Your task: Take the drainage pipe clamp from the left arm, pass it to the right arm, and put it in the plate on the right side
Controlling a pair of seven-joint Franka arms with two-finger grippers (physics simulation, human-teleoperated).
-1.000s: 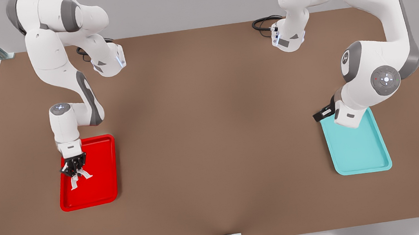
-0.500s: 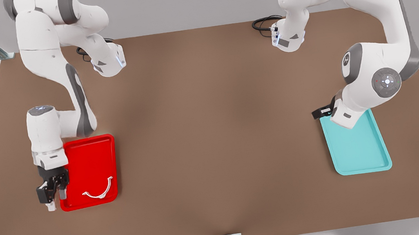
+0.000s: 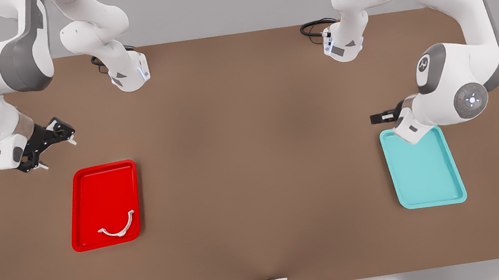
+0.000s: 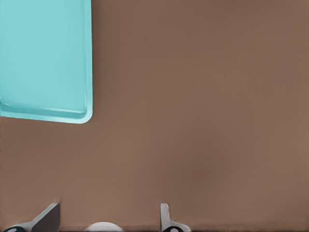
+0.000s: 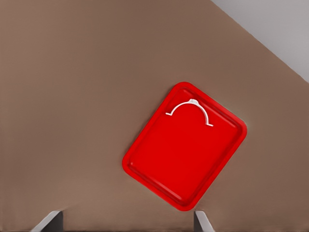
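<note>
The drainage pipe clamp (image 3: pixel 121 233), a thin white half-ring, lies flat in the near corner of the red plate (image 3: pixel 96 195) on the front view's left. The right wrist view looks down on the clamp (image 5: pixel 190 102) inside the plate (image 5: pixel 183 154). My right gripper (image 3: pixel 58 154) hangs open and empty, raised behind and to the left of the plate; its fingers frame the right wrist view (image 5: pixel 128 217). My left gripper (image 3: pixel 381 118) waits at the far edge of the teal tray on the front view's right, and the left wrist view (image 4: pixel 108 212) shows it open with nothing between its fingers.
A teal tray (image 3: pixel 427 176) lies on the brown table (image 3: pixel 251 158) at the front view's right, and its corner appears in the left wrist view (image 4: pixel 43 58). Both arm bases and black cables stand at the table's back edge. A metal post stands at the front edge.
My right gripper let the clamp go into the red plate, then rose and drew back toward the far left. The clamp now lies still. The left arm drifted slightly backward.
</note>
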